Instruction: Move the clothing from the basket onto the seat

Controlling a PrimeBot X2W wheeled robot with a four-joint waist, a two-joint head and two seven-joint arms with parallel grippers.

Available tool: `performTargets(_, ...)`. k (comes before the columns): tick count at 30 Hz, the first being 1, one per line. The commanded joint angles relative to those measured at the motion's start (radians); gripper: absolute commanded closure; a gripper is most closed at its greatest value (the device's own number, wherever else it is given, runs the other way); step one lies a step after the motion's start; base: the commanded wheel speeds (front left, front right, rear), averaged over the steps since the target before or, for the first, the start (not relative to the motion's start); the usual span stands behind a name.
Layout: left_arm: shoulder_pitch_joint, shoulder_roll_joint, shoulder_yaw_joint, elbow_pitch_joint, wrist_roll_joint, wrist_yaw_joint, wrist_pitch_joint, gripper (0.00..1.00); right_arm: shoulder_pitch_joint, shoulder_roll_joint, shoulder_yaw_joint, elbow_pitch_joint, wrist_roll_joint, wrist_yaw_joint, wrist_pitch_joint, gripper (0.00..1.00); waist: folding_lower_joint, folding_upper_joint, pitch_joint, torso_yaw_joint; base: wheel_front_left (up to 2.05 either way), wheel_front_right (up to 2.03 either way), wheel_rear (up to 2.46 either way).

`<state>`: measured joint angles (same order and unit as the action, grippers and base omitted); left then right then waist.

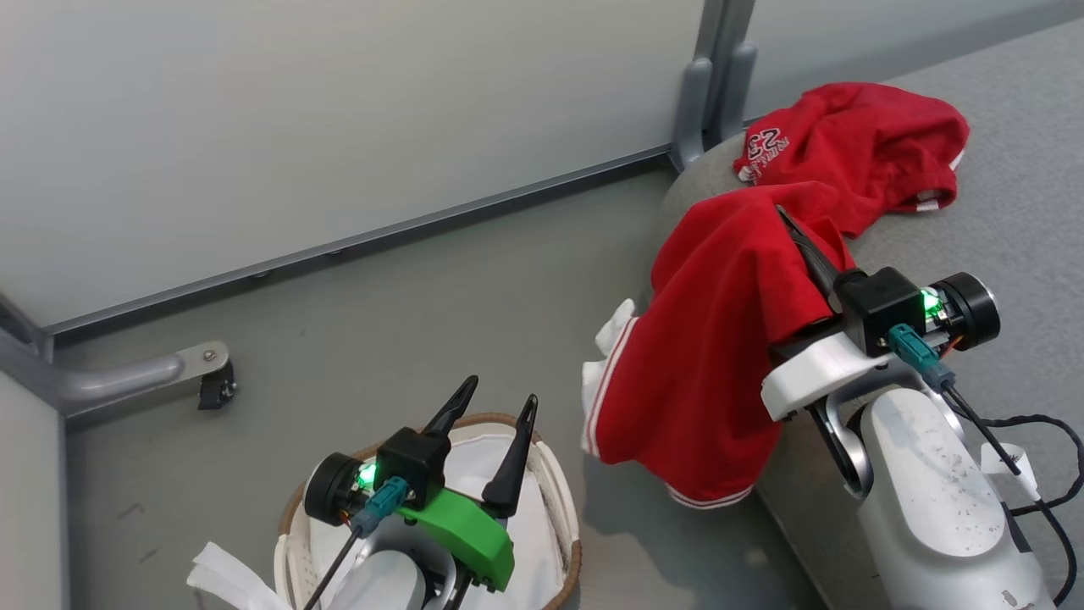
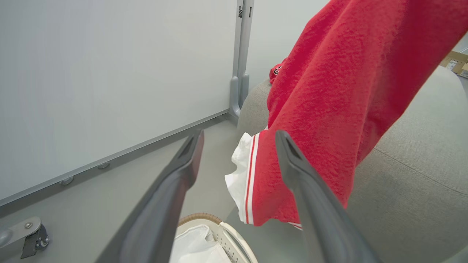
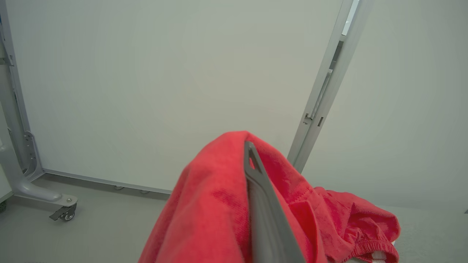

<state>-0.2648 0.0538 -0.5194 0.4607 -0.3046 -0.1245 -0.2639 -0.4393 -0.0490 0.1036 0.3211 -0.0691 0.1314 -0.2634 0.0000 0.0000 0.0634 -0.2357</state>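
Nearest the robot, the left gripper [image 1: 498,396] hangs over the one basket [image 1: 566,500]. Its two dark fingers are spread apart with nothing between them. The basket stands on the grey floor [image 1: 423,296], and inside its brown woven rim lies the white liner [image 1: 474,462]. In the left wrist view, the same fingers frame the basket's edge [image 2: 219,226] below and red cloth beyond.

On the robot's right, the right gripper [image 1: 800,241] is clamped on the hanging garment [image 1: 711,339], one of two red pieces in view. One finger lies on top of the fabric and the other is buried in its folds. In the right wrist view, that single finger [image 3: 256,190] rests along the bunched cloth [image 3: 208,212]. The piece drapes from the gripper over the rounded corner of the seat [image 1: 1016,212] and hangs towards the floor. Its hem, trimmed in white stripes, hangs just beside the basket without touching it. A black cable [image 1: 1042,424] loops by the right forearm.

Farther back, the lettered garment [image 1: 864,144] lies crumpled on the seat's upper surface, with "23" and some white trim showing. It touches the upper end of the hanging piece.

Beyond both stand two pale partition panels [image 1: 296,127] joined at one grey post [image 1: 707,85]. One caster foot [image 1: 203,368] rests on the floor to the left.
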Motion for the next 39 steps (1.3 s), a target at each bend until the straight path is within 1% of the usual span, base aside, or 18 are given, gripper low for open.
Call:
performTargets(1, -0.004, 0.002, 0.003, 0.002, 0.008, -0.006, -0.001, 0.0, -0.005, -0.003, -0.009, 0.0, -0.001, -0.001, -0.002, 1.0, 0.0, 0.0, 0.045, -0.095, 0.0, 0.0, 0.0)
performTargets(5, -0.021, 0.001, 0.005, 0.002, 0.019, -0.006, -0.001, 0.0, -0.011, -0.002, -0.026, -0.003, -0.007, -0.001, -0.002, 1.0, 0.0, 0.0, 0.069, -0.151, 0.0, 0.0, 0.0)
performTargets(10, -0.036, 0.0, -0.007, 0.0, 0.03, -0.007, -0.001, 0.0, -0.032, -0.002, -0.058, -0.011, -0.021, -0.001, -0.002, 1.0, 0.0, 0.0, 0.1, -0.182, 0.0, 0.0, 0.0)
performTargets(16, -0.061, 0.011, -0.029, -0.007, 0.031, -0.007, -0.001, 0.0, -0.101, -0.002, -0.106, -0.023, -0.045, -0.001, -0.002, 1.0, 0.0, 0.0, 0.143, -0.169, 0.0, 0.0, 0.0)
performTargets(18, -0.069, 0.017, -0.034, -0.008, 0.03, -0.007, -0.001, 0.0, -0.144, -0.003, -0.127, -0.024, -0.033, -0.001, -0.002, 1.0, 0.0, 0.0, 0.159, -0.158, 0.0, 0.0, 0.0)
performTargets(21, -0.082, 0.025, -0.033, -0.014, 0.03, -0.007, -0.001, 0.0, -0.255, -0.008, -0.168, -0.02, -0.042, -0.001, -0.002, 1.0, 0.0, 0.0, 0.189, -0.136, 0.0, 0.0, 0.0)
performTargets(24, -0.096, 0.038, -0.034, -0.017, 0.036, -0.007, -0.001, 0.0, -0.385, -0.058, -0.2, -0.003, -0.046, -0.001, -0.002, 1.0, 0.0, 0.0, 0.219, -0.112, 0.0, 0.0, 0.0)
performTargets(26, -0.106, 0.046, -0.036, -0.018, 0.043, -0.007, -0.001, 0.0, -0.464, -0.088, -0.219, 0.019, -0.027, -0.001, -0.002, 1.0, 0.0, 0.0, 0.239, -0.095, 0.0, 0.0, 0.0)
performTargets(28, -0.111, 0.05, -0.028, -0.022, 0.042, -0.007, -0.001, 0.0, -0.565, -0.141, -0.233, 0.047, -0.007, -0.001, -0.002, 1.0, 0.0, 0.0, 0.254, -0.08, 0.0, 0.0, 0.0)
performTargets(29, -0.113, 0.053, -0.024, -0.025, 0.046, -0.007, -0.001, 0.0, -0.623, -0.187, -0.24, 0.063, -0.012, -0.001, -0.001, 1.0, 0.0, 0.0, 0.263, -0.071, 0.0, 0.0, 0.0)
performTargets(30, -0.115, 0.055, -0.02, -0.027, 0.046, -0.007, -0.001, 0.0, -0.666, -0.219, -0.245, 0.075, -0.019, -0.001, 0.006, 1.0, 0.0, 0.0, 0.269, -0.065, 0.0, 0.0, 0.0)
performTargets(33, -0.124, 0.056, -0.011, -0.029, 0.053, -0.007, -0.001, 0.0, -0.787, -0.298, -0.268, 0.127, -0.033, -0.001, 0.039, 1.0, 0.0, 0.0, 0.29, -0.043, 0.0, 0.0, 0.0)
performTargets(35, -0.133, 0.055, -0.013, -0.033, 0.06, -0.007, -0.001, 0.0, -0.854, -0.363, -0.281, 0.164, -0.052, -0.001, 0.064, 1.0, 0.0, 0.0, 0.305, -0.027, 0.0, 0.0, 0.0)
performTargets(37, -0.144, 0.054, -0.013, -0.038, 0.062, -0.007, -0.001, 0.0, -0.89, -0.411, -0.285, 0.209, -0.07, -0.001, 0.081, 1.0, 0.0, 0.0, 0.323, -0.012, 0.0, 0.0, 0.0)
performTargets(39, -0.153, 0.055, -0.009, -0.043, 0.068, -0.007, -0.001, 0.0, -0.9, -0.44, -0.294, 0.252, -0.076, -0.001, 0.09, 1.0, 0.0, 0.0, 0.343, -0.003, 0.0, 0.0, 0.0)
